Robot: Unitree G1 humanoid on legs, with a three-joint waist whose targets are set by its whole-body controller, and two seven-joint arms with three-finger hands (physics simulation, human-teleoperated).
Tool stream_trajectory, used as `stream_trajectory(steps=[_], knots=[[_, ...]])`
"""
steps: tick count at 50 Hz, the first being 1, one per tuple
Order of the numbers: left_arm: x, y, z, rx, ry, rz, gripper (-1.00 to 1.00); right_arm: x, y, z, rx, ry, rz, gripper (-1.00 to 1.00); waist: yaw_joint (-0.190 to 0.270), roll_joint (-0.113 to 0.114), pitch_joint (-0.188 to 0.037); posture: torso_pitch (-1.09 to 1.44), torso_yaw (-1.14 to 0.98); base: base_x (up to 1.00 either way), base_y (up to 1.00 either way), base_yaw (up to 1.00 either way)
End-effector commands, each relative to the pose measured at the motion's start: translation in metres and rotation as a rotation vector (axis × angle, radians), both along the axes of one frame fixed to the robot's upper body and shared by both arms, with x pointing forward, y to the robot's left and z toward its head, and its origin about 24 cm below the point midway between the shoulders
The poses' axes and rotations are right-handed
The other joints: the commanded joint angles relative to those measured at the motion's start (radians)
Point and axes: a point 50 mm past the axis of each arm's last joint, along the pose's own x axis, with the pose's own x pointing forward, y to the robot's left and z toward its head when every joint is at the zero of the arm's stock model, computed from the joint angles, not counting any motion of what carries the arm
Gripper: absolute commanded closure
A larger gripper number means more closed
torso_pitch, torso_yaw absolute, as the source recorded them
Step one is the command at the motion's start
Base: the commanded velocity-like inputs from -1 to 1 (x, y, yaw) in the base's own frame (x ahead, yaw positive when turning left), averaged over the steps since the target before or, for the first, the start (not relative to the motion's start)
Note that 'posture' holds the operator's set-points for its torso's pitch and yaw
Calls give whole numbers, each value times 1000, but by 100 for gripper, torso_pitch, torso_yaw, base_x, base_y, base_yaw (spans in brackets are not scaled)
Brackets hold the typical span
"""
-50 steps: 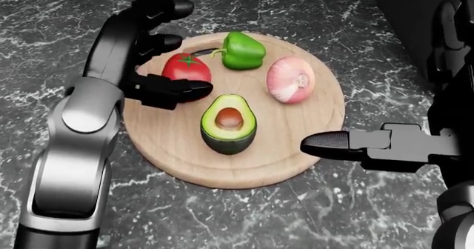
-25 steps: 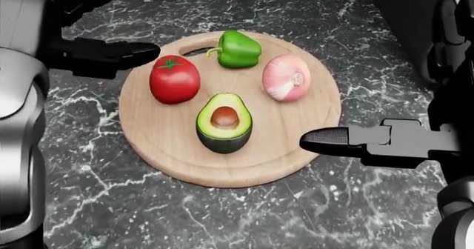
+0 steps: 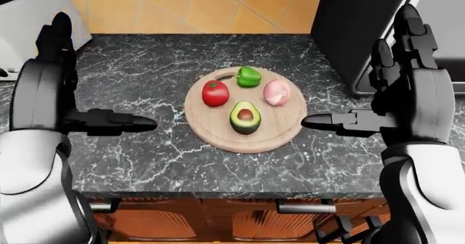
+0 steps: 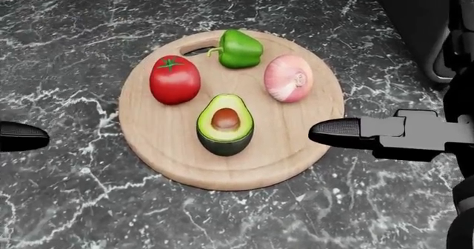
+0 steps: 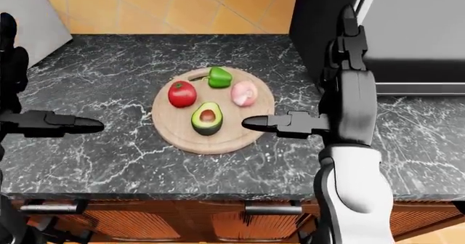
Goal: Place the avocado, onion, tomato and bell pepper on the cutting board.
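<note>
The round wooden cutting board (image 4: 289,149) lies on the black marble counter (image 4: 89,204). On it are a red tomato (image 4: 175,79) at the left, a green bell pepper (image 4: 238,49) at the top, a pink onion (image 4: 288,78) at the right and a halved avocado (image 4: 225,124) in the middle, pit up. My left hand (image 3: 91,86) is open and empty, left of the board and clear of it; only its thumb tip (image 4: 18,136) shows in the head view. My right hand (image 3: 363,78) is open and empty, its thumb (image 4: 348,133) over the board's right rim.
A silver toaster (image 3: 22,15) stands at the counter's top left. A tall black appliance (image 3: 349,31) stands at the top right, beside a grey one (image 5: 414,37). The counter's near edge (image 3: 218,187) has wooden drawers below. An orange tiled wall runs behind.
My left hand has let go of the tomato and drawn back to the left, nearly out of the head view. The tomato stays on the board. The right hand has barely moved.
</note>
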Motion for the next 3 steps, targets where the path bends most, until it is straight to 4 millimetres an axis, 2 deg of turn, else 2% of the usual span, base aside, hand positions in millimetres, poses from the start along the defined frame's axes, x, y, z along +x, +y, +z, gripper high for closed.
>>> stream_trajectory(steps=[1, 3], knots=[[-8, 3, 12, 33, -59, 21, -100, -5, 0, 10, -7, -69, 1, -100, -1, 4, -20, 0, 0, 0, 0, 0], [-10, 5, 11, 38, -57, 29, -100, -5, 0, 10, -7, -69, 0, -100, 0, 4, -19, 0, 0, 0, 0, 0]])
